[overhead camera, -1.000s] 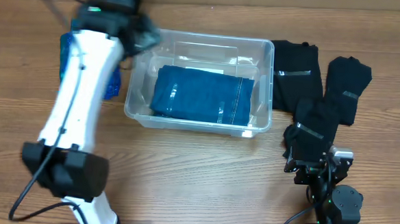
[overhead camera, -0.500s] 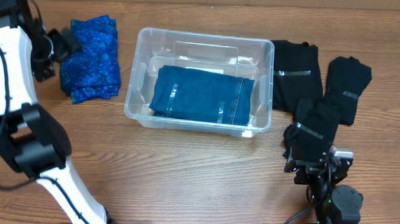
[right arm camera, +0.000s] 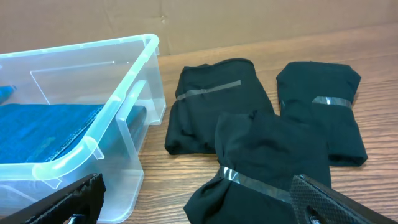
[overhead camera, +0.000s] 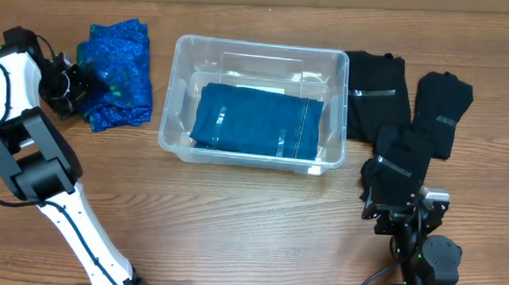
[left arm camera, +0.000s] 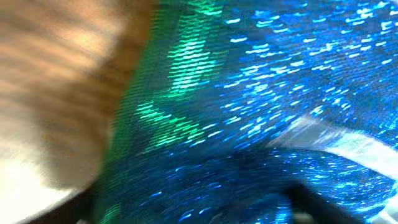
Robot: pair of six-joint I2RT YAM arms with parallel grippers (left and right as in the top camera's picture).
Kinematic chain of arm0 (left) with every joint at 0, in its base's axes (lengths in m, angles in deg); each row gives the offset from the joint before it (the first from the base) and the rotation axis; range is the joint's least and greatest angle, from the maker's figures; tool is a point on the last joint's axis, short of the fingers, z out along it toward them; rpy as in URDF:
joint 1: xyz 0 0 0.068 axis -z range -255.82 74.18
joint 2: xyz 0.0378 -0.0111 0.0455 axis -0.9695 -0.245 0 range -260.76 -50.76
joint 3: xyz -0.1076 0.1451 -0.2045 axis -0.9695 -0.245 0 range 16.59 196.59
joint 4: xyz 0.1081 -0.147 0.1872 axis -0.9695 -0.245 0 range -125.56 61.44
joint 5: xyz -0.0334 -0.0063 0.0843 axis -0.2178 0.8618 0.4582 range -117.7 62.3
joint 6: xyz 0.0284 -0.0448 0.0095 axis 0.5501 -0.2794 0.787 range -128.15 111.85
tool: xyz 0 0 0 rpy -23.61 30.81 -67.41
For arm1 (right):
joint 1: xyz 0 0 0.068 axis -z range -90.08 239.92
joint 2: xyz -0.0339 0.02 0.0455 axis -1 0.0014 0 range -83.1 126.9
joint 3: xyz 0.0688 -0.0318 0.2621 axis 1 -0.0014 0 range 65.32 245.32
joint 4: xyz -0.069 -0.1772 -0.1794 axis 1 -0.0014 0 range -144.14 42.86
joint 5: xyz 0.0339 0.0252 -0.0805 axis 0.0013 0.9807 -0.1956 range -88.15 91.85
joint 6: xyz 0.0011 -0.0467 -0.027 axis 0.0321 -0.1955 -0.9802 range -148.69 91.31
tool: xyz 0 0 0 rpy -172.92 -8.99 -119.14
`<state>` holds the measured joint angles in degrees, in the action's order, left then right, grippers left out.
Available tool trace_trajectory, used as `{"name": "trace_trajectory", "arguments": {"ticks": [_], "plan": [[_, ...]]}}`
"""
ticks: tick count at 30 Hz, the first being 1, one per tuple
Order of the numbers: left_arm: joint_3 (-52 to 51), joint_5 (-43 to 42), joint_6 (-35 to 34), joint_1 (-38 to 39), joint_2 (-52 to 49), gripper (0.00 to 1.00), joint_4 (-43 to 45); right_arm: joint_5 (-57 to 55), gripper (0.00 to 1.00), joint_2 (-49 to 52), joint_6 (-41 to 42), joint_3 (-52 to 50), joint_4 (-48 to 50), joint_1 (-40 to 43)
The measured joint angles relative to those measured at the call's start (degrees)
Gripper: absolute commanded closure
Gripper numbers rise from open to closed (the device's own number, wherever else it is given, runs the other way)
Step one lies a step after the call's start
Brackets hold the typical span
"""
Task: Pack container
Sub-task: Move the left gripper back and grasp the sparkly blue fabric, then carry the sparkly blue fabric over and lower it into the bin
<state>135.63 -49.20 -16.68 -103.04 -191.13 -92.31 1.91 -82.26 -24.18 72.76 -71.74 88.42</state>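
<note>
The clear plastic container [overhead camera: 177, 86] stands at the table's middle back and holds a folded dark-blue garment [overhead camera: 257, 121]. It also shows in the right wrist view [right arm camera: 133, 74]. A shiny blue-green garment [overhead camera: 117, 72] lies left of the container. My left gripper [overhead camera: 72, 86] is at that garment's left edge. The left wrist view is blurred and filled with this fabric [left arm camera: 261, 93], with the fingers [left arm camera: 193, 214] apart around it. My right gripper [overhead camera: 405, 210] is open and empty at the front right, just before a black bundle [right arm camera: 273, 155].
Three black garments bound with clear tape lie right of the container: one beside its wall [overhead camera: 375, 95], one at the far right [overhead camera: 444, 102], one nearer the front [overhead camera: 402, 161]. The left arm's white link [overhead camera: 13, 86] arcs along the table's left edge.
The left arm has swung from over the container's left rim to the far left, and its gripper has dropped to the shiny blue garment's edge. The right arm has not moved.
</note>
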Motion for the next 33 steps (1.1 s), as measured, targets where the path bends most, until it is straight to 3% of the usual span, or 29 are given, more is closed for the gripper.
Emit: {"name": "trace_trajectory", "arguments": {"ticks": [2, 8, 16, 25, 28, 33], "plan": [[0.2, -1.4, 0.3, 0.4, -0.8, 0.96, 0.3, 0.0, 0.0, 0.0, 0.0, 0.0, 0.0, 0.0], [1.1, -3.2, 1.4, 0.9, -0.9, 0.96, -1.6, 0.0, 0.0, 0.0, 0.0, 0.0, 0.0, 0.0], [1.6, -4.5, 3.0, 1.9, 1.6, 0.96, -12.9, 0.0, 0.0, 0.0, 0.0, 0.0, 0.0, 0.0], [3.0, -8.4, 2.6, 11.4, 32.0, 0.96, -17.9, 0.0, 0.0, 0.0, 0.0, 0.0, 0.0, 0.0], [4.5, -8.2, -0.3, 18.8, 43.2, 0.96, -16.7, 0.0, 0.0, 0.0, 0.0, 0.0, 0.0, 0.0], [5.5, -1.9, -8.3, 34.9, 51.2, 0.96, -15.1, 0.0, 0.0, 0.0, 0.0, 0.0, 0.0, 0.0]]}}
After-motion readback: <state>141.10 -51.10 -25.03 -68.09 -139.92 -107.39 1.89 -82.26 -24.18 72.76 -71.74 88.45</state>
